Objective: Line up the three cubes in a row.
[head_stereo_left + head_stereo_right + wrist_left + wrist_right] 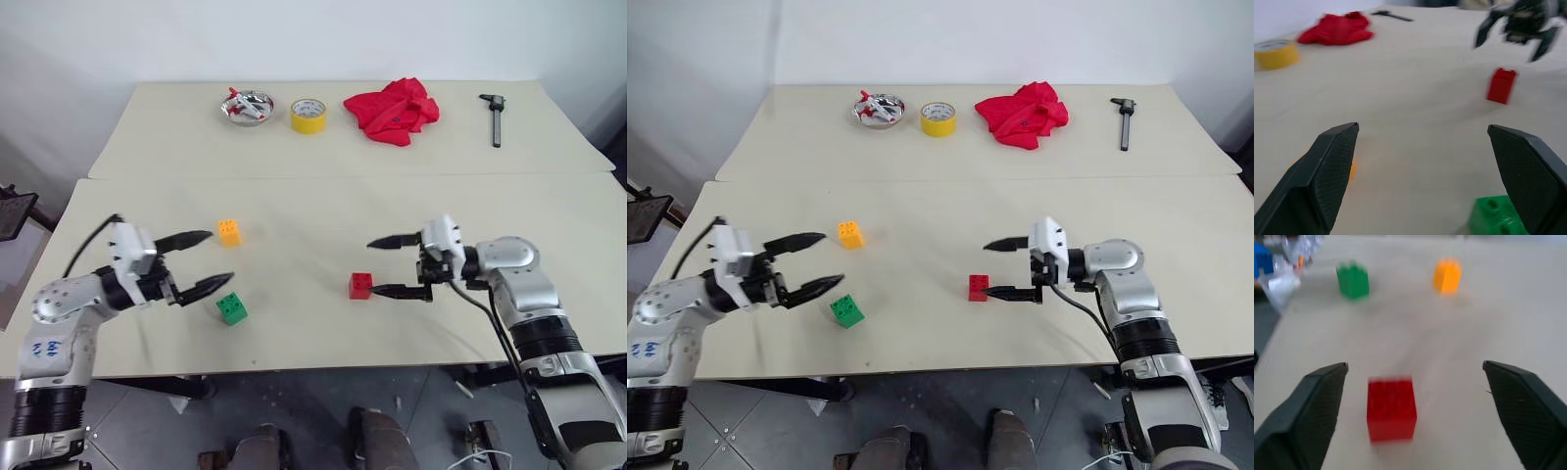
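Three studded cubes stand apart on the near table. The orange-yellow cube [229, 232] sits left of centre, the green cube [232, 308] nearer the front edge below it, and the red cube [361, 285] near the middle. My left gripper [207, 261] is open, its fingers pointing right between the orange-yellow and green cubes, touching neither. My right gripper [383, 266] is open and points left. Its nearer fingertip lies just right of the red cube, which stands free on the table. In the right wrist view the red cube [1391, 407] sits ahead between the spread fingers.
On the far table lie a metal dish with small parts [247, 106], a yellow tape roll [308, 115], a red cloth [393, 110] and a caliper [494, 117]. A seam [343, 176] separates the two tables. A dark object [14, 211] stands off the left edge.
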Tool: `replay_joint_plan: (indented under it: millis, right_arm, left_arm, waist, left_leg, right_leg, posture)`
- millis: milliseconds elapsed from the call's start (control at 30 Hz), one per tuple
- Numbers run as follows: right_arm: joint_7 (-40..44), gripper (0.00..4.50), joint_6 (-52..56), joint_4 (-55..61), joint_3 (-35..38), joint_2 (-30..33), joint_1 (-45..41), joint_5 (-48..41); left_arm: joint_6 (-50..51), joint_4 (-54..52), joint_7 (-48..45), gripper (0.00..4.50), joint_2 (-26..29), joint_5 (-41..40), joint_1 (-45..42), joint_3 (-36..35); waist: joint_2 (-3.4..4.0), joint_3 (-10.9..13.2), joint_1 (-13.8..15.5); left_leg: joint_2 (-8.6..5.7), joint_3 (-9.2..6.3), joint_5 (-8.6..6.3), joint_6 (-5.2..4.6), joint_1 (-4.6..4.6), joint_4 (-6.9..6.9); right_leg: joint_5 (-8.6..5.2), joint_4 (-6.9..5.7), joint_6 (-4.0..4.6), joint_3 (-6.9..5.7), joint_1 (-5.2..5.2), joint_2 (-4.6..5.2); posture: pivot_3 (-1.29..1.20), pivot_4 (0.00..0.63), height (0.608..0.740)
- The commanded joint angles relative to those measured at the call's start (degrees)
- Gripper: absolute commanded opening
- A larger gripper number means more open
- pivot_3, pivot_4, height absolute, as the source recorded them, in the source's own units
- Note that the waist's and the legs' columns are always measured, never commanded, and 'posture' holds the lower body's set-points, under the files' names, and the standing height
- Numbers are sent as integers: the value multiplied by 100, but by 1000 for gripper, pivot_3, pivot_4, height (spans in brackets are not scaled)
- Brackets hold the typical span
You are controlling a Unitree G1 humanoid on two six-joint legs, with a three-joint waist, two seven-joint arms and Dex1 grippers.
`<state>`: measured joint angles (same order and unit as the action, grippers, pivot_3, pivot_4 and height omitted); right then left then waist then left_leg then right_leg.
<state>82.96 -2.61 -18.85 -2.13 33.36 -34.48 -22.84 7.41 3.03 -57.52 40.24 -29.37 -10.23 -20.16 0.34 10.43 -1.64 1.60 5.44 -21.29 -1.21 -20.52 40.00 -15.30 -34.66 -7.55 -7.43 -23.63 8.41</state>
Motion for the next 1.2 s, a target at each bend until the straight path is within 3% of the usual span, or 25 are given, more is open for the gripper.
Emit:
replay_joint_plan:
  millis: [33, 133, 300, 533, 667, 933, 1200]
  right_arm:
    - [47, 4471, -249, 427, 487, -18, 454, -472]
    - [-280, 4471, -738, 437, 890, -306, 745, -646]
    - [-228, 4471, -477, 688, 1131, -234, 1129, -960]
    - [774, 4471, -780, 1393, 826, 203, 1656, -974]
    - [954, 4471, -910, 1738, 474, 575, 1993, -1122]
    - [503, 4471, -758, 1861, 332, 439, 1981, -1106]
    - [144, 4500, -675, 2112, 444, 428, 2196, -1023]
  left_arm:
    - [-460, 676, 277, 4500, 110, 228, 610, -696]
    - [-669, 873, 347, 4500, 88, 294, 1154, -987]
    - [-579, 648, 329, 4500, -5, 77, 1682, -1165]
    - [-39, -794, -852, 4500, 483, -124, 2188, -391]
    - [-58, -1077, -738, 4500, 361, 28, 1818, 108]
    - [-445, -447, -335, 4500, -18, 674, 1013, 793]
    - [-643, -96, -400, 2044, -253, 795, 473, 1211]
  waist:
    - [0, 0, 4]
    - [-3, 2, 1]
    - [-6, 3, 69]
    - [-4, 4, 118]
    - [3, 7, 155]
    - [3, 7, 141]
    - [3, 7, 185]
  left_leg:
    - [0, 0, 0, 0, -2, -3]
    - [0, 4, -4, -1, -1, -4]
    - [-2, 2, -6, -2, -2, 4]
    - [2, 7, -13, 3, 2, 2]
    - [3, 11, -21, 0, 7, 1]
    - [6, 33, -21, 0, 18, 2]
    - [5, 31, -22, -2, 16, 6]
  right_leg:
    - [0, 5, 0, -2, 0, 0]
    - [0, 7, 0, -3, -1, 0]
    - [-1, 6, 2, -2, 1, 10]
    - [-2, 2, 6, 0, -2, 10]
    - [-3, 6, 7, 0, -1, 10]
    - [-6, 4, 14, -3, 2, 2]
    - [-6, 4, 13, -9, 2, 5]
  posture:
    - [0, 150, 740]
    - [0, 150, 740]
    - [0, 150, 740]
    - [0, 150, 740]
    - [0, 150, 740]
    - [0, 150, 740]
    - [0, 150, 740]
